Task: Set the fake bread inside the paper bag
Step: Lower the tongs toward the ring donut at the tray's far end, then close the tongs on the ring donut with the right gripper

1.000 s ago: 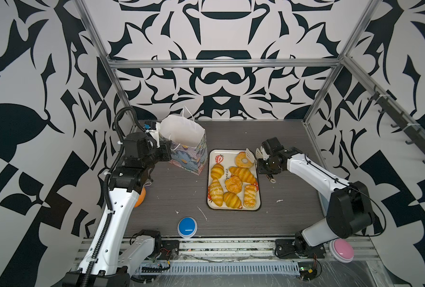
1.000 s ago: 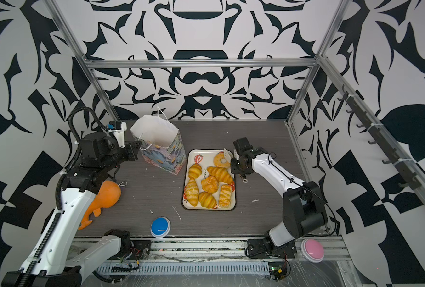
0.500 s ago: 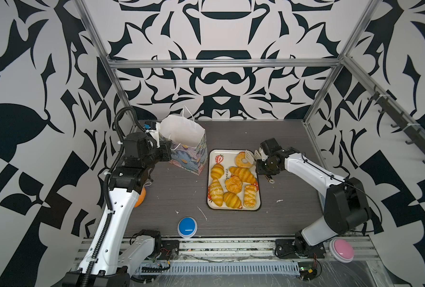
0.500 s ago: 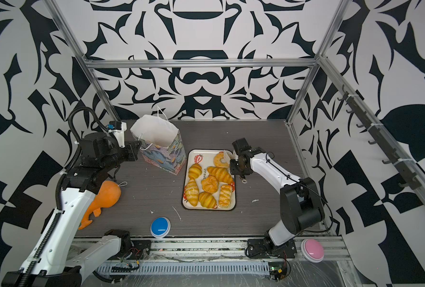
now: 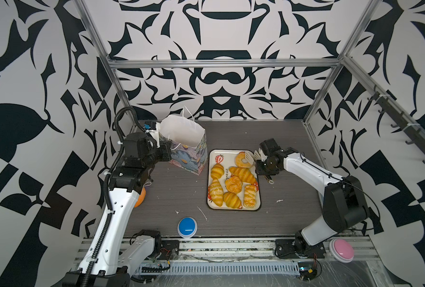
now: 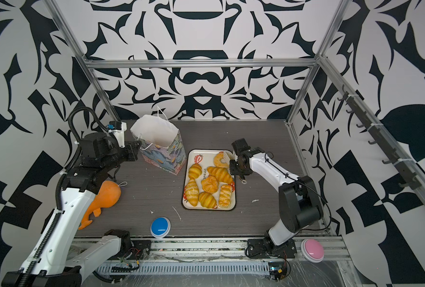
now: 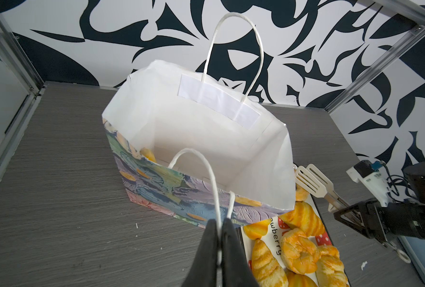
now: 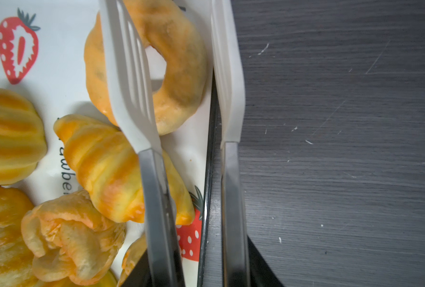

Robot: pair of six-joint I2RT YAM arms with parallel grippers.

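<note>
1 tray (image 5: 230, 155), white, strawberry print, centre.
1 blue button (image 5: 187, 225), front.
1 pink button (image 5: 341, 252), front right.
1 orange toy (image 6: 107, 196), lying left.
1 tongs (image 8: 126, 74), white tips, over tray's far-right corner.

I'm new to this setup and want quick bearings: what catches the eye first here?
A strawberry-print tray covered with glossy golden pastries sits mid-table. Behind it to the left stands an open flower-print paper bag, the left arm's jaws pinching its cord handle. At the tray's far right corner, tongs in the right arm's jaws reach over a ring doughnut.
</note>
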